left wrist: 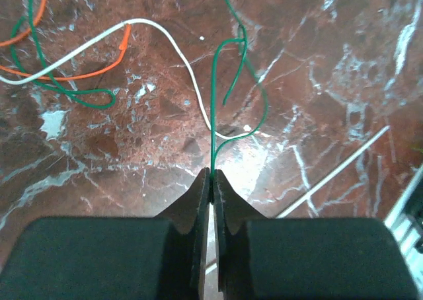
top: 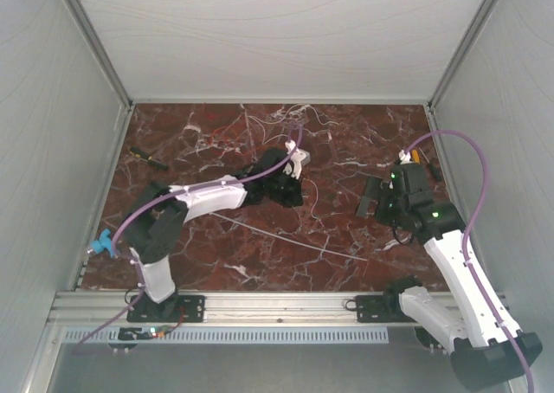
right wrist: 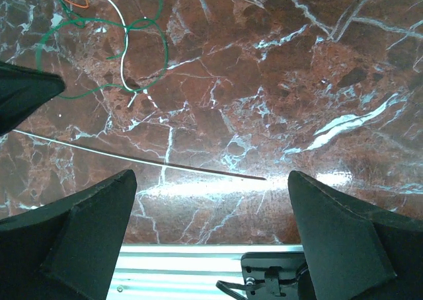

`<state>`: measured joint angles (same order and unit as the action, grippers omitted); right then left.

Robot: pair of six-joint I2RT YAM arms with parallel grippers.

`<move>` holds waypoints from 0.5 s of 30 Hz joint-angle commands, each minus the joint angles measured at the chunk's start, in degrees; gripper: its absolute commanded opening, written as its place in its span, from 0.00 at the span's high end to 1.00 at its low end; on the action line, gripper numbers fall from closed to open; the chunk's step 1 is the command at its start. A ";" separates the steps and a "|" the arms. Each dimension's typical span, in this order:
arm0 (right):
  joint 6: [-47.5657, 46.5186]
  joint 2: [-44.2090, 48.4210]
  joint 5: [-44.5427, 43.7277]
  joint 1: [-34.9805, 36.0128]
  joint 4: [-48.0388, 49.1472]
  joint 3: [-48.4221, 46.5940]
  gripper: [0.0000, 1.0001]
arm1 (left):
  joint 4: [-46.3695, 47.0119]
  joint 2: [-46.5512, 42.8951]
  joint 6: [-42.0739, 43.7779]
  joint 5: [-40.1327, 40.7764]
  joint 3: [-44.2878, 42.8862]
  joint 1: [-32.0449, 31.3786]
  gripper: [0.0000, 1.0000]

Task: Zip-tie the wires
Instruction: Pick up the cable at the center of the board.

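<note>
Now I am pinching the green wire [left wrist: 213,115] with my left end effector [left wrist: 211,176], squeezed tight. The orange and white wires [left wrist: 66,55] are lying curled on the table [left wrist: 330,62] beyond it. My right end effector [right wrist: 211,176] is hanging wide open, holding nothing, near the zip tie [right wrist: 139,156].

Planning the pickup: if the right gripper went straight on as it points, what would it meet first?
Probably the zip tie, lying on the table between the open fingers of the right gripper; depth is unclear.
</note>
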<state>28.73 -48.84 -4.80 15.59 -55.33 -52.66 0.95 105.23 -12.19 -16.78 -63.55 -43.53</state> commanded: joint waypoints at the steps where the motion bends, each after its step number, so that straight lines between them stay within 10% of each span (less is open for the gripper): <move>1: -1.44 1.18 -1.33 -0.30 -0.32 -2.13 0.02 | -2.54 -9.96 -0.96 3.60 -3.68 -0.32 1.00; 15: -2.62 0.40 21.38 -0.24 16.91 -9.61 0.02 | -19.59 -27.56 4.17 5.74 -11.50 -0.20 1.00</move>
<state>28.18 -49.04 6.11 15.57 -47.48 -60.10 -12.23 79.13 -10.04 -11.07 -70.08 -43.57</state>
